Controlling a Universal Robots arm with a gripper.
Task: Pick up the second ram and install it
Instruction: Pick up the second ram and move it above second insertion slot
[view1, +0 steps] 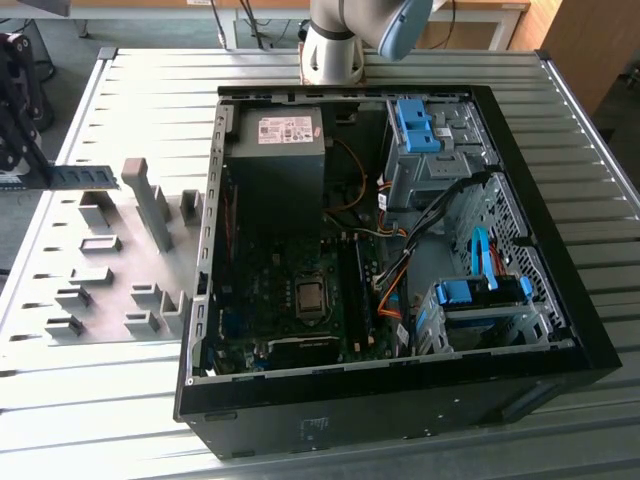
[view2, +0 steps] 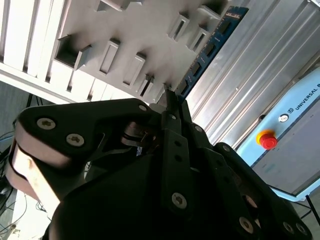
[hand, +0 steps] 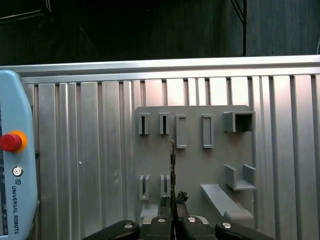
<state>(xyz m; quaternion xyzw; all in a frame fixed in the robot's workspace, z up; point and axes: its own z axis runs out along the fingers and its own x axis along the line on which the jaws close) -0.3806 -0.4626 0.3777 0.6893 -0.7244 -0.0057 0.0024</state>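
At the exterior view's left edge, the gripper (view1: 38, 172) is seen clenched on one end of the second ram (view1: 88, 177). The ram is held level over the far corner of the grey slotted holder plate (view1: 110, 290). Further towards the exterior view's right, an open computer case (view1: 400, 415) is laid on its side on the ribbed metal desk (view1: 160, 90), and its motherboard (view1: 262, 285) is exposed.

Lettering on the light-blue pendant (hand: 17, 165)

The second ram (view2: 212, 47) — thin blue stick, dark chips — apparently on edge over a grey rack (view2: 150, 30).
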